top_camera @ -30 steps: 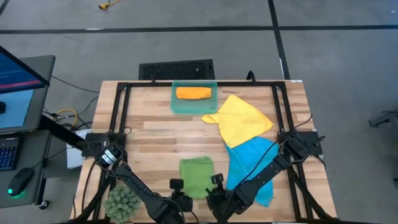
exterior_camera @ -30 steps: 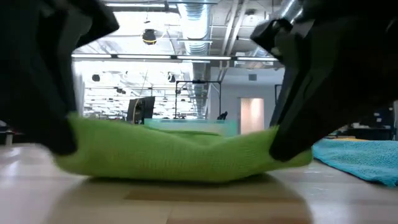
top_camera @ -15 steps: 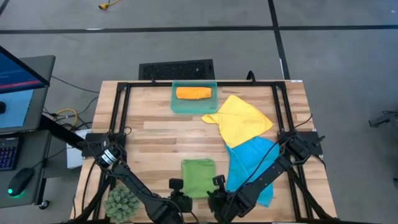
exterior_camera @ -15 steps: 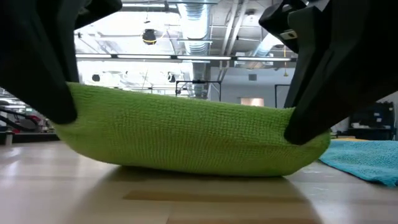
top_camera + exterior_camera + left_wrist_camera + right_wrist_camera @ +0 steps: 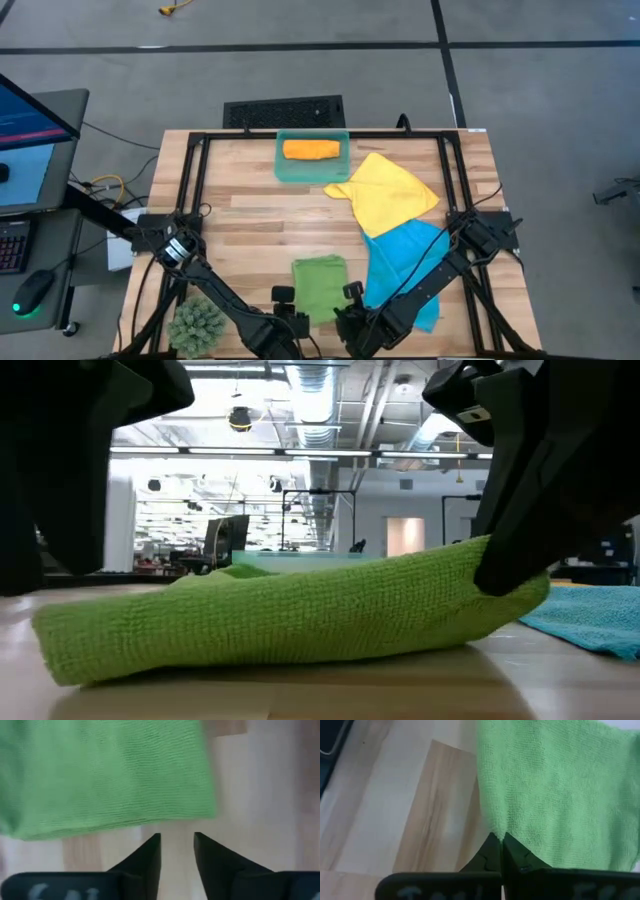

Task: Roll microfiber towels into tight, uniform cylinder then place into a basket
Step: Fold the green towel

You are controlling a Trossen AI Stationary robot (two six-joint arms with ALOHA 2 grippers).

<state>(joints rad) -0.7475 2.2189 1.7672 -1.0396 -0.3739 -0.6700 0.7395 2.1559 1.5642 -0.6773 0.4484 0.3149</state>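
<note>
High view shows the green towel point(image 5: 318, 285) lying folded near the near edge of the counter point(image 5: 250, 205), a little toward the middle, with both arms reaching to its near corners. The left gripper point(image 5: 176, 851) has its jaws apart and nothing between them; the edge of the green cloth lies just beyond the tips, so this corner is released. The right gripper point(image 5: 500, 851) has its jaws clenched on the near edge of the same towel, and in the low view that end is lifted while the other end rests on the wood. The orange towel point(image 5: 310, 150) is already rolled and sits in the basket point(image 5: 286, 170) at the far edge. The yellow towel point(image 5: 385, 195) and the blue towel point(image 5: 405, 260) lie spread toward the right side, not yet rolled. I judge that the step in hand is the folding or rolling of the green towel. The next move probably calls for the left jaws to take the free corner again, level with the right, so the roll stays even and tight.
</note>
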